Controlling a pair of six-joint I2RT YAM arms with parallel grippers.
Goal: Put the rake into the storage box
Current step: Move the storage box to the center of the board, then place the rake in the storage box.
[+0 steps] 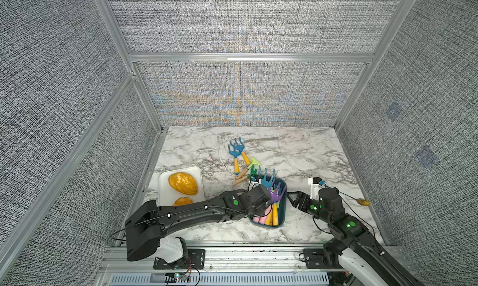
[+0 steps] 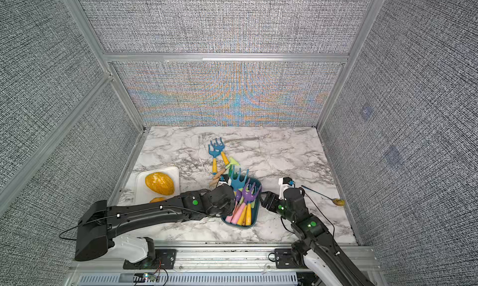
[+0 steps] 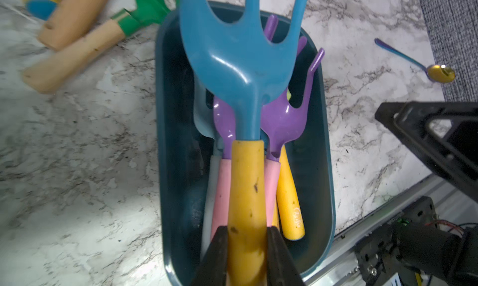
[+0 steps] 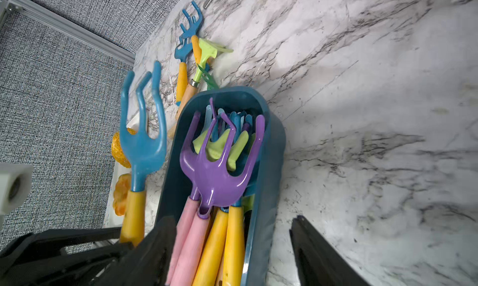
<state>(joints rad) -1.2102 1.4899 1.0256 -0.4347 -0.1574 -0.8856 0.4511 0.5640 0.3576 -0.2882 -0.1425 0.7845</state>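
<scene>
Your left fingers [image 3: 216, 258] are pinching the yellow handle of the blue-headed rake [image 3: 238, 65] near its end. The rake hangs over the storage box [image 3: 170, 116] and runs along its length, with its tines reaching past the far rim. You cannot tell from these views whether it touches the tools beneath it. Inside the box lie two purple rakes [image 3: 284, 121] with pink handles, and a yellow-handled tool [image 3: 289, 194] lies beside them. Your right fingers [image 1: 297, 198] are spread wide and hold nothing. They sit just beside the box's long wall on the right arm's side, well above the marble surface [image 1: 310, 155]. Beyond the box, a cluster of blue and green rakes [image 1: 235, 149] lies loose on the surface. A white tray [image 1: 181, 169] with orange-yellow items on it sits well off to the left. A small spoon [image 1: 362, 202] rests near the right edge.
</scene>
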